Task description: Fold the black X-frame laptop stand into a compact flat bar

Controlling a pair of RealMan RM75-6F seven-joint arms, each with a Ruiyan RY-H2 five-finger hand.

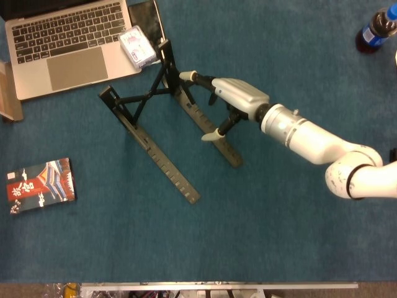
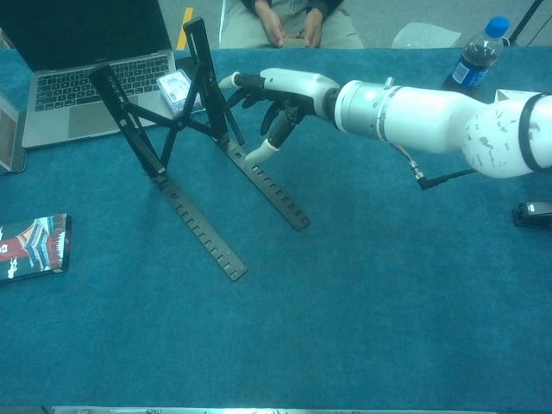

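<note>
The black X-frame laptop stand (image 1: pixel 147 98) stands opened up on the blue table, its two notched rails (image 1: pixel 166 167) running toward the front right. In the chest view its two upright arms (image 2: pixel 204 73) rise at the back and the crossed struts (image 2: pixel 177 125) join them. My right hand (image 1: pixel 234 98) hovers just right of the stand's right rail (image 1: pixel 218 139), holding nothing, fingers spread. One fingertip (image 2: pixel 229 82) reaches toward the right upright, and the thumb tip (image 2: pixel 256 155) hangs close over the rail. Whether either touches cannot be told. My left hand is out of sight.
An open laptop (image 1: pixel 62 43) with a small white box (image 1: pixel 138 46) on it lies at the back left, right behind the stand. A printed booklet (image 1: pixel 40 185) lies at the left. A cola bottle (image 1: pixel 377 28) stands back right. A person's hands (image 2: pixel 289 26) show beyond the table.
</note>
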